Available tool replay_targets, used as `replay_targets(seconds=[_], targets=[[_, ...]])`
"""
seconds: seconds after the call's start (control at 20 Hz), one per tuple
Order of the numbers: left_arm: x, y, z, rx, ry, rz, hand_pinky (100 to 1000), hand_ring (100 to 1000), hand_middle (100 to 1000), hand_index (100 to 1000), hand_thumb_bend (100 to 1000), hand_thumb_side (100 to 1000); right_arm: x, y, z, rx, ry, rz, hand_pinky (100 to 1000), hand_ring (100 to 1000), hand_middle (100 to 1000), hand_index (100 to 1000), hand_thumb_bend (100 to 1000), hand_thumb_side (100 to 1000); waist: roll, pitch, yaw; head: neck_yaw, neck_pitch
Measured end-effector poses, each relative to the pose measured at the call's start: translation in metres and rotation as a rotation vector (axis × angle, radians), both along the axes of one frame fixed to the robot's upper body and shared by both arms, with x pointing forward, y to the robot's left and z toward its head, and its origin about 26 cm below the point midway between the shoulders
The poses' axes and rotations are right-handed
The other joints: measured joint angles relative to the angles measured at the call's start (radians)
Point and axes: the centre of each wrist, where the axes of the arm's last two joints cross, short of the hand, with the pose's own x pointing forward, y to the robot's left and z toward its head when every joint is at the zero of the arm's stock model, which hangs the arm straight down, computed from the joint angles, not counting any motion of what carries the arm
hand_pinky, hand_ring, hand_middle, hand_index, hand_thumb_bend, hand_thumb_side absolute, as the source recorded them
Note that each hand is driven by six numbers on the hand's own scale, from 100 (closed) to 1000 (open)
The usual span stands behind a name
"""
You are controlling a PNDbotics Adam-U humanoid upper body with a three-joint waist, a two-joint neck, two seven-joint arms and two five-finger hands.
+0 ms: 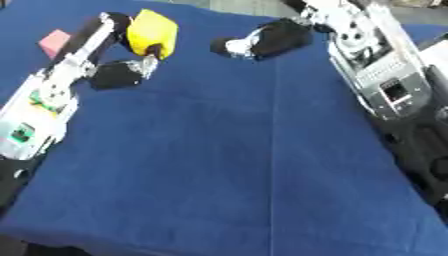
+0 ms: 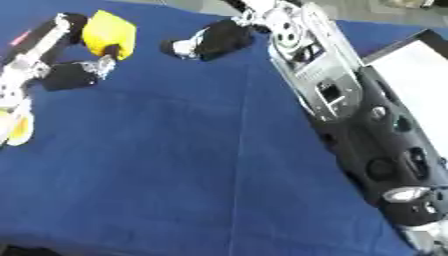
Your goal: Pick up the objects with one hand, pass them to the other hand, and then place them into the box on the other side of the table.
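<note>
A yellow rounded object (image 1: pixel 153 30) is up at the far left of the blue table, with my left hand (image 1: pixel 122 72) shut on it; a dark finger (image 1: pixel 156 50) lies over its lower edge. To its right, a short gap away, my right hand (image 1: pixel 267 39) points at it with relaxed fingers and holds nothing. A small pink block (image 1: pixel 54 42) lies on the cloth left of my left arm. The white box (image 2: pixel 411 70) shows at the table's right edge, partly hidden behind my right forearm.
The blue cloth (image 1: pixel 227 165) covers the whole table, with a crease running down its middle. My right forearm (image 1: pixel 381 75) crosses the upper right and my left forearm (image 1: pixel 44 105) lies along the left edge. The table's front edge is near the bottom.
</note>
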Motion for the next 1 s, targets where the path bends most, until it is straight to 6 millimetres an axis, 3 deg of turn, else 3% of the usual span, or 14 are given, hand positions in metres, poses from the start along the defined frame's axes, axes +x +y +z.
replay_targets(seconds=[1.0], targets=[[0.004,-0.016,-0.025,0.048,-0.101,-0.073,645,590,497,521,100,318,0.011,0.023,-0.029,-0.069,0.085,0.004,868,874,804,873,465,313,-0.009,0.0,0.012,-0.042,-0.012]])
